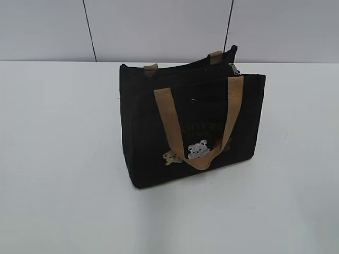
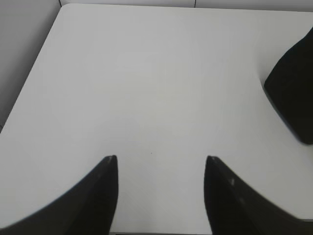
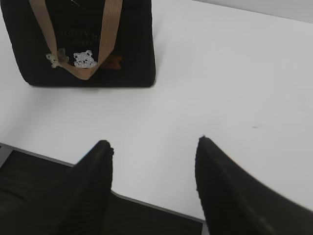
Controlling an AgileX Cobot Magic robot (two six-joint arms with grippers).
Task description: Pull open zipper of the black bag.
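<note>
Black bag [image 1: 159,132] standing upright mid-counter [image 1: 58,159], zipper [image 1: 233,68] pull sitting at 1 o'clock corner. L hand [image 2: 161,169] & R hand [image 3: 154,147] hovering wide, holding nothing.

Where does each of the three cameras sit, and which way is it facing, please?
Exterior: raised in front, slanting down at the black bag on the table; no arm shows.
Left wrist: over bare table, the bag's corner at right; open left gripper below.
Right wrist: near the table's front edge, facing the bag's front; open right gripper.
All share the bag.
</note>
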